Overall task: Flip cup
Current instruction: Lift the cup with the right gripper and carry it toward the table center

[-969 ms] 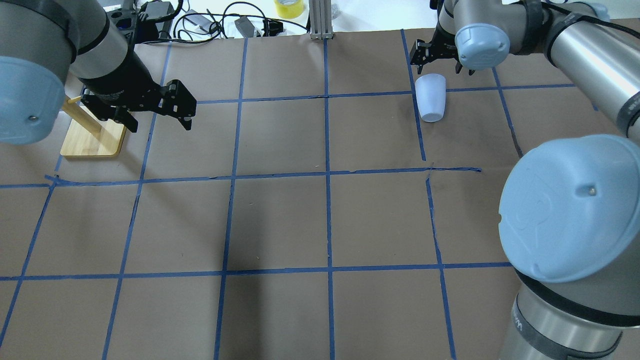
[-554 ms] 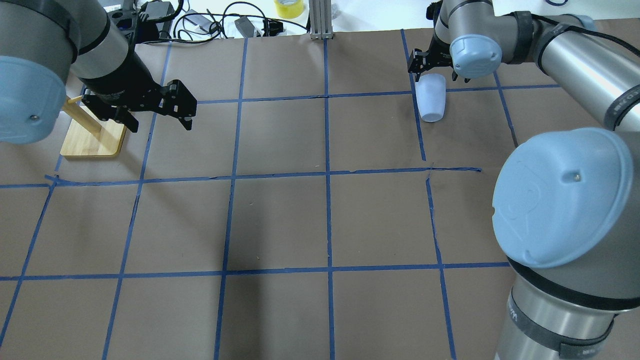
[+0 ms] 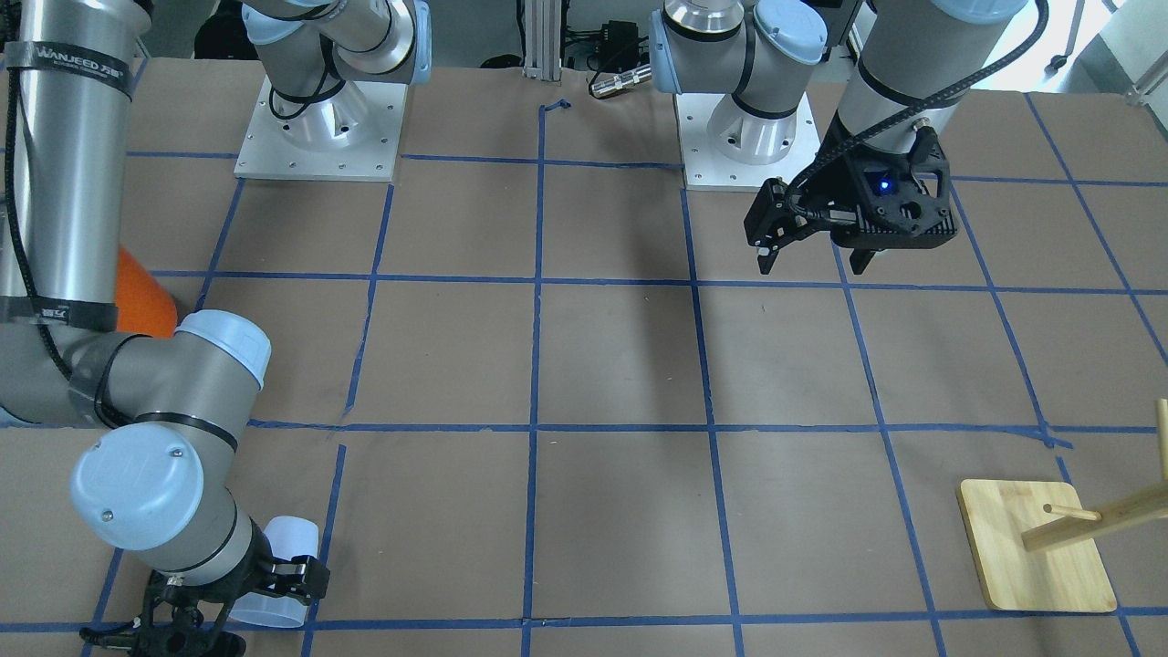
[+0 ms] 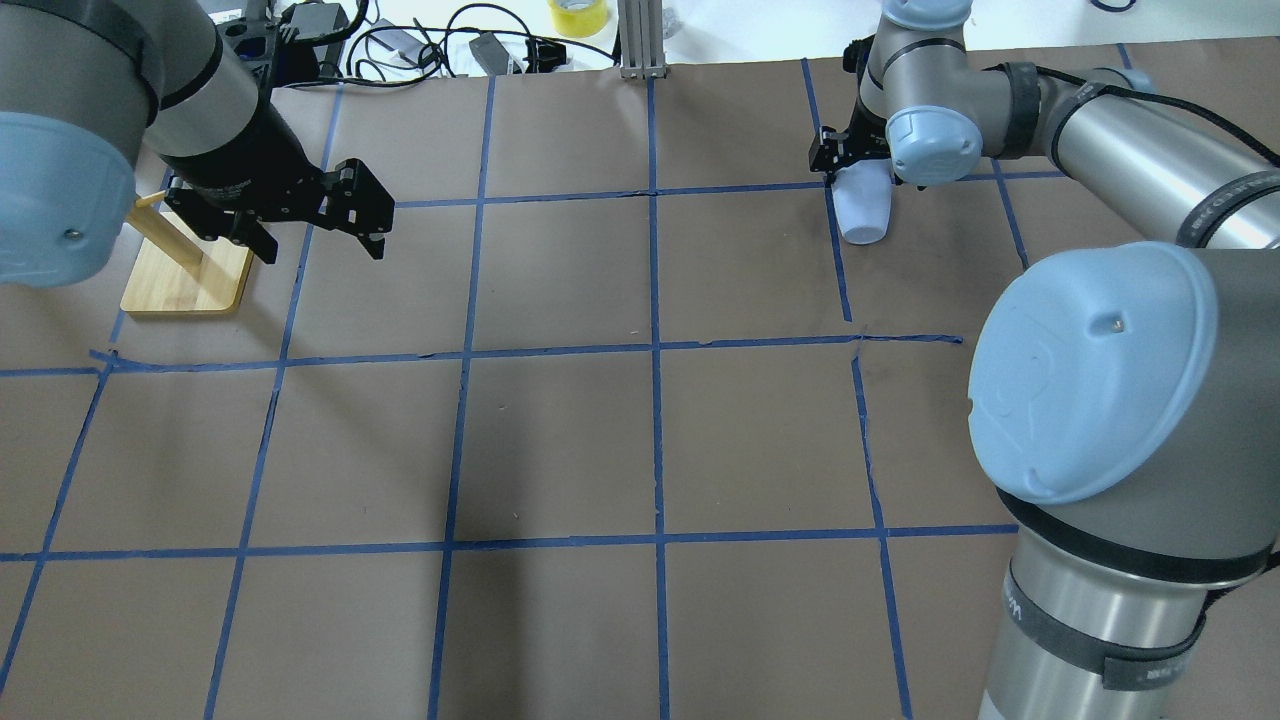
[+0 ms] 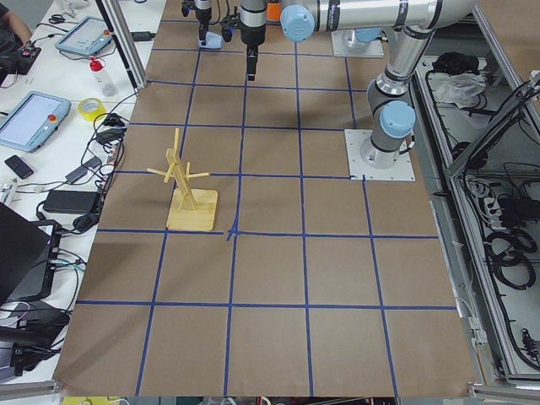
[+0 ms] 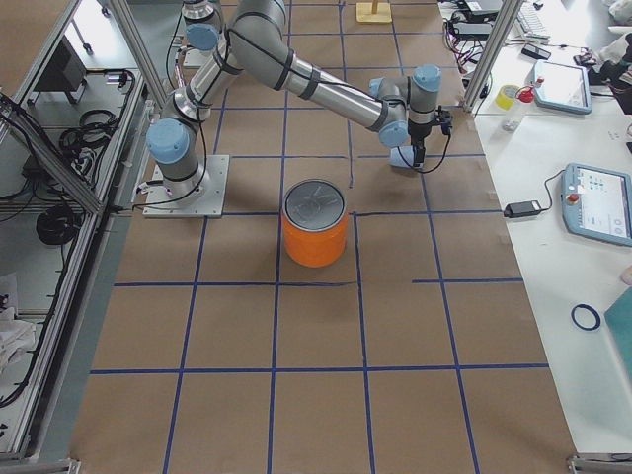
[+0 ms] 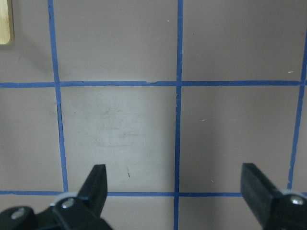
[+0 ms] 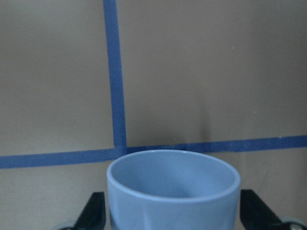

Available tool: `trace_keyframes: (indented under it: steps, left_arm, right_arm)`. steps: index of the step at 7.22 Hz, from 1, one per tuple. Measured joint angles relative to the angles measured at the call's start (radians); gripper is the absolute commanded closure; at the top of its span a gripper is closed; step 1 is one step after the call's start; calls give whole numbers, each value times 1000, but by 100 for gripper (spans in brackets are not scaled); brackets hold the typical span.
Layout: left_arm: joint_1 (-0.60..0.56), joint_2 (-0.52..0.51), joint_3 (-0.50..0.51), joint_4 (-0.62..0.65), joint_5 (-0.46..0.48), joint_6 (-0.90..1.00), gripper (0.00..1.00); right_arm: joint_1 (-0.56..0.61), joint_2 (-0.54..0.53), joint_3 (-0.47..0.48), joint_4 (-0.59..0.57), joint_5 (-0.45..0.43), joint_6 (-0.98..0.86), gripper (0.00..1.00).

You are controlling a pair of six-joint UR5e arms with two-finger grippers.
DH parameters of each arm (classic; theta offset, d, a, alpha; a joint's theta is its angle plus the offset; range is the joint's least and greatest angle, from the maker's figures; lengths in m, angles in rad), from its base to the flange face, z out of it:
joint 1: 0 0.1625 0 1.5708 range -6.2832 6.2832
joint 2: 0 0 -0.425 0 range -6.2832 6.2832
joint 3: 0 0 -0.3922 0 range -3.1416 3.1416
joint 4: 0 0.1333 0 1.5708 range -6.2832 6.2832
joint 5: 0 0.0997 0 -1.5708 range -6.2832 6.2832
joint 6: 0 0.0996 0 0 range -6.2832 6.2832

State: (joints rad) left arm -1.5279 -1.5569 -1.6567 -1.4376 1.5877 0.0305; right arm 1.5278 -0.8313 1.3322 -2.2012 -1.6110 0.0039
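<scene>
The pale blue cup lies on its side at the far right of the table. Its base points toward the robot and its mouth toward the far edge. It also shows in the front view and the right side view. My right gripper is open and reaches down over the mouth end. In the right wrist view the cup's rim sits between the two fingers, close to both. My left gripper is open and empty, hovering above the far left of the table, also seen in its wrist view.
A large orange can stands right of mid-table, nearer the robot than the cup. A wooden peg stand sits at the far left, beside the left gripper. Blue tape lines grid the brown table. Cables and a yellow tape roll lie past the far edge.
My right gripper has come straight down over the cup's mouth end, so the fingers now straddle the rim. The cup and the left arm have not moved.
</scene>
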Motion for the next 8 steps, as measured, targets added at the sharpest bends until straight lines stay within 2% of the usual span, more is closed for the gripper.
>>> trace_keyframes:
  steps: [2, 3, 6, 8]
  left_arm:
    - [0, 0, 0, 3, 0, 0, 0]
    - [0, 0, 0, 4, 0, 1, 0]
    - [0, 0, 0, 5, 1, 1, 0]
    - [0, 0, 0, 5, 0, 0, 0]
  right_arm:
    - [0, 11, 3, -11, -1, 1, 89]
    - [1, 11, 4, -12, -6, -6, 100]
    - [38, -17, 6, -11, -16, -15, 100]
    - [124, -47, 4, -12, -36, -15, 100]
